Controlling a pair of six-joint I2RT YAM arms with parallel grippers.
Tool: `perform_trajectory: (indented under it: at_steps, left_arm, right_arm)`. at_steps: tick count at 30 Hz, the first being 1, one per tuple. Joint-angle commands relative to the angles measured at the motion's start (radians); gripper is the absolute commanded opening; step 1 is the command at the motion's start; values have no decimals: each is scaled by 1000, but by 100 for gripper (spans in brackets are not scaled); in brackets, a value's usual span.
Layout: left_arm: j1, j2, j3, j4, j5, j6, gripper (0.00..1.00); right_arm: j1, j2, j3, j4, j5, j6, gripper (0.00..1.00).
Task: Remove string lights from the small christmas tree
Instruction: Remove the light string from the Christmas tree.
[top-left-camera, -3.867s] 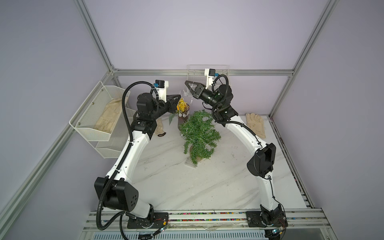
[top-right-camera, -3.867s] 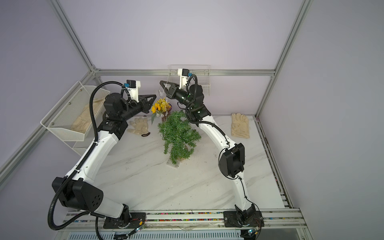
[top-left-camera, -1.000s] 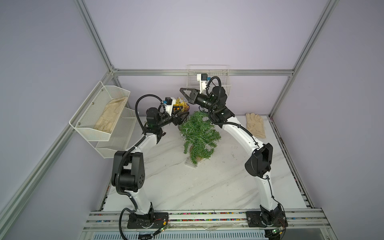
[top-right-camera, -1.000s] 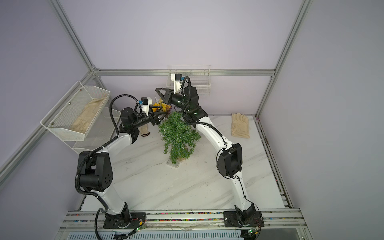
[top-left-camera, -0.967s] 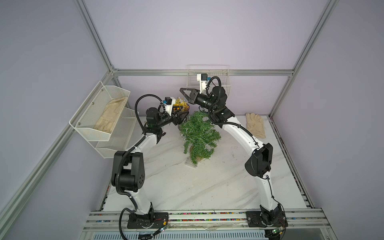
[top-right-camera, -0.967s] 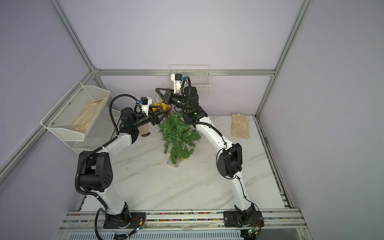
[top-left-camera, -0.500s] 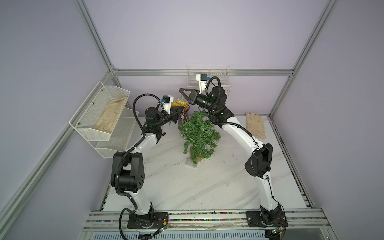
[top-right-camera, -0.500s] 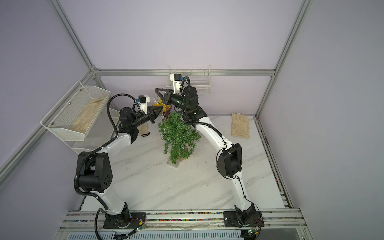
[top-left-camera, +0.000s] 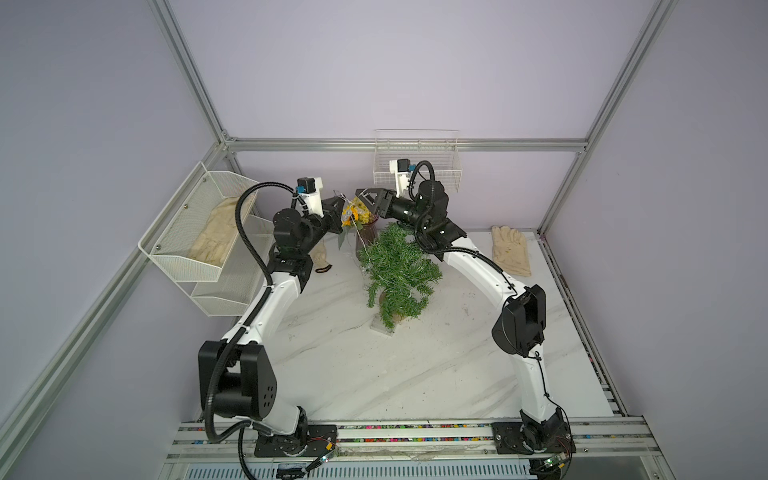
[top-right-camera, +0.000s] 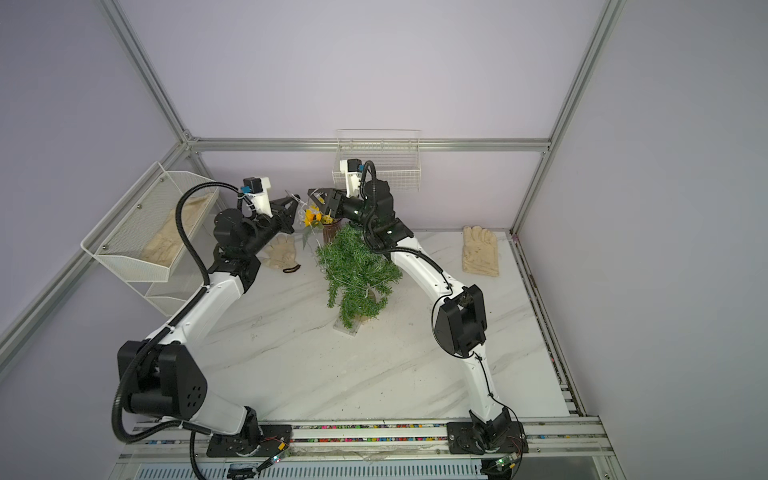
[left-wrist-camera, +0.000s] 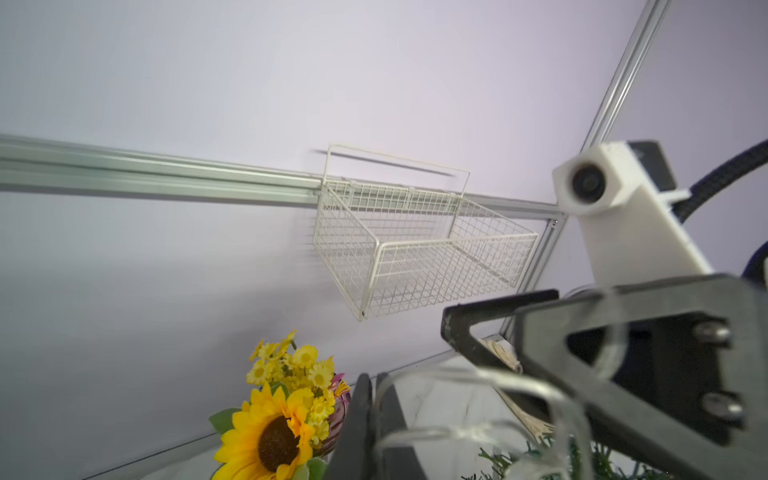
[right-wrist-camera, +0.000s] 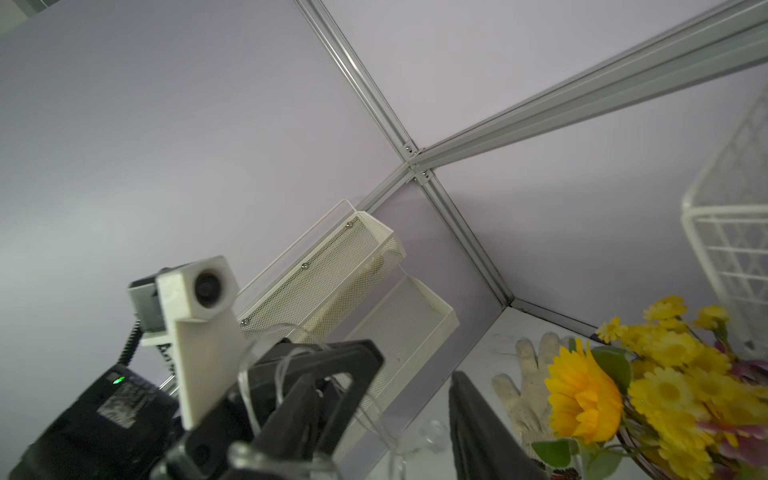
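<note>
Both arms are up at the back of the white marble bench (top-left-camera: 374, 374), tools nose to nose above the brown vase of sunflower and yellow flowers (top-left-camera: 368, 233).

Left tool (top-left-camera: 340, 205): jaws closed, pinching the clear thin-wire string lights (left-wrist-camera: 457, 433). In the left wrist view the strand comes out from between the closed fingertips (left-wrist-camera: 360, 403) and curls off in loose loops toward the right tool (top-left-camera: 365, 196). The right wrist view shows more loops round the left tool's black fingers.

Right tool: jaws apart, clamping nothing. One loop of strand hangs over its near finger (left-wrist-camera: 665, 309) in the left wrist view; draped, not gripped. Tool tips are near each other but not touching in both top views.

The rest of the string lights sit lower. Thin silvery lines run down past the vase into the small green bushy christmas tree (top-left-camera: 395, 270), with pale loops among the branches. The tree is upright on its tan round base (top-left-camera: 386, 297), mid-bench, just in front of the vase, with its top just under the right arm.

A small clear plastic box (top-left-camera: 382, 326) lies flat on the bench at the tree's foot, front side, well apart from both tools. Can't tell whether the wire reaches it.

Also on the bench: a cream glove (top-left-camera: 509, 249) at the back right corner and another (top-right-camera: 280, 251) beside the left arm.
</note>
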Motion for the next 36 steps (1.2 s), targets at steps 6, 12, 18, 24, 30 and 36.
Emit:
perform_trajectory:
  at_steps: [6,12,18,24,30,36]
  left_arm:
    - [-5,-344,-199,-108,-112,-59,0]
    - [-72,-412,-282,-113,-94,-94,0]
    - [-202,-461,-309,-172,-120,-128,0]
    - [-407,-521,-310,-242,-215,-131,0]
    - [-624,-495,-284,-262,-298,-118,0]
    - [-744,-412,-195,-281,-304,-98,0]
  right_arm:
    - [4,-184,-126,1,44,-51,72]
    - [-3,-213,-190,14,58,-66,75]
    - [-47,-290,-257,-9,55,-76,75]
    - [-155,-517,-533,-99,121,-46,72]
    - [-308,-793,-957,-93,183,67,60]
    - [-343,-891,-1156,-102,83,141,48]
